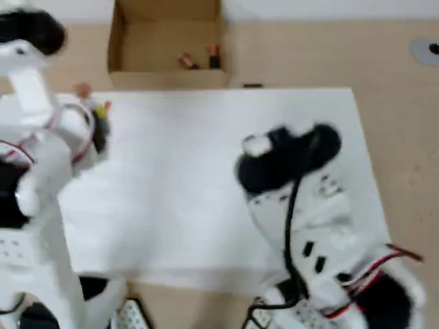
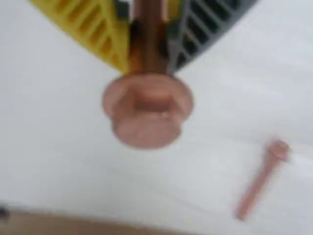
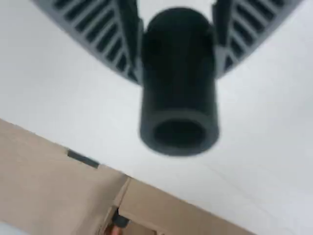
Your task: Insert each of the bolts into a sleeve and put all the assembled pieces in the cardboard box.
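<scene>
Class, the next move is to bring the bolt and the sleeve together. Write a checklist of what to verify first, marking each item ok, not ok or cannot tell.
1. Left claw shut on the bolt: ok.
2. Right claw shut on the sleeve, its open end unobstructed: ok.
3. Bolt's shank tip exposed for insertion: cannot tell; the head faces outward from the claw.
4. Bolt lined up with the sleeve's bore: not ok; the two are held apart over the white sheet.
5. Spare bolt lying on the sheet, apart from the held one: ok.
6. Cardboard box open, with room beside the two pieces inside: ok.
</scene>
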`<control>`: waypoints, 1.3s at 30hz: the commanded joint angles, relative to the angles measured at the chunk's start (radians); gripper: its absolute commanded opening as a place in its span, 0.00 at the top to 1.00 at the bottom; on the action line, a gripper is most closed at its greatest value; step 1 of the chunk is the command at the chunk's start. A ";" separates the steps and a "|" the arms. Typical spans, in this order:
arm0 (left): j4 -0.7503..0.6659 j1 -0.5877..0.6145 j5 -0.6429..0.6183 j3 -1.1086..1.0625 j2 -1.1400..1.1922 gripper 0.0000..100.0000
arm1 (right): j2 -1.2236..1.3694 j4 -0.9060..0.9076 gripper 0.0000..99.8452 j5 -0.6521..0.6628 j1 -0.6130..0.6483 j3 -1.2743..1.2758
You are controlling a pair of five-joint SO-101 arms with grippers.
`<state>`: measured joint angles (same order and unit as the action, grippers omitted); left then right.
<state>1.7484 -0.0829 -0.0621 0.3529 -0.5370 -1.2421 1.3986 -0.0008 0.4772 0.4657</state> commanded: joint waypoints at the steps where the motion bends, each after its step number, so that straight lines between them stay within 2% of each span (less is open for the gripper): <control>1: 0.003 -0.150 0.040 -0.094 -0.101 1.00 | -0.254 -0.302 0.99 -0.009 -0.013 0.404; 5: -0.026 -0.247 0.095 -0.189 -0.156 1.00 | -0.526 -0.594 0.99 -0.005 -0.010 0.769; 8: -0.058 -0.229 0.094 -0.210 -0.160 1.00 | -0.691 -0.655 0.99 -0.009 0.038 0.969; 13: -0.120 -0.161 0.094 -0.216 -0.160 1.00 | -0.659 -0.732 0.99 -0.124 0.170 1.070; 19: -0.238 -0.135 0.091 -0.209 -0.177 1.00 | -0.650 -0.937 0.99 -0.130 0.412 1.225; 22: -0.307 -0.135 0.038 -0.250 -0.223 1.00 | -0.648 -0.973 0.99 -0.184 0.435 1.224; 26: -0.485 -0.135 -0.063 -0.477 -0.331 1.00 | -0.650 -0.979 0.99 -0.244 0.438 1.224; 29: -0.660 -0.135 -0.068 -0.781 -0.475 1.00 | -0.650 -0.979 0.99 -0.244 0.450 1.224; 34: -0.901 -0.133 0.006 -1.171 -0.808 1.00 | -0.650 -0.976 0.99 -0.242 0.507 1.224; 39: -1.023 -0.137 0.100 -1.447 -1.055 1.00 | -0.650 -0.974 0.99 -0.239 0.513 1.224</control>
<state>0.8002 -0.2271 0.0023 -0.9636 -1.4592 -1.8052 0.4457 -0.2355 0.9759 1.6916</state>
